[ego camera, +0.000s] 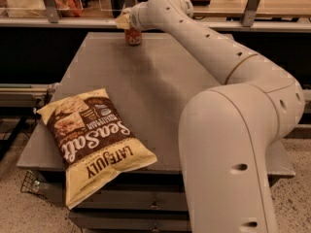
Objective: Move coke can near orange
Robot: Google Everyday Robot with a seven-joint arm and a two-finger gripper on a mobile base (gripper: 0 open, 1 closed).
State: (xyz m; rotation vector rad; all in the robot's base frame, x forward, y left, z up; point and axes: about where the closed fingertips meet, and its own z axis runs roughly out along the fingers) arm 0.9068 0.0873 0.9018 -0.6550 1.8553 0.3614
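The coke can (132, 37) is a small red can standing upright at the far edge of the grey table (160, 86). My gripper (124, 22) is at the end of the long white arm (204, 38), right over the top of the can and hiding its upper part. I cannot tell if it touches the can. The orange is out of view or hidden.
A large tan-and-brown chip bag (92, 140) lies flat at the table's front left corner and hangs over the edge. The arm's thick white base link (228, 149) stands at the front right. A shelf with rails (58, 18) runs behind the table.
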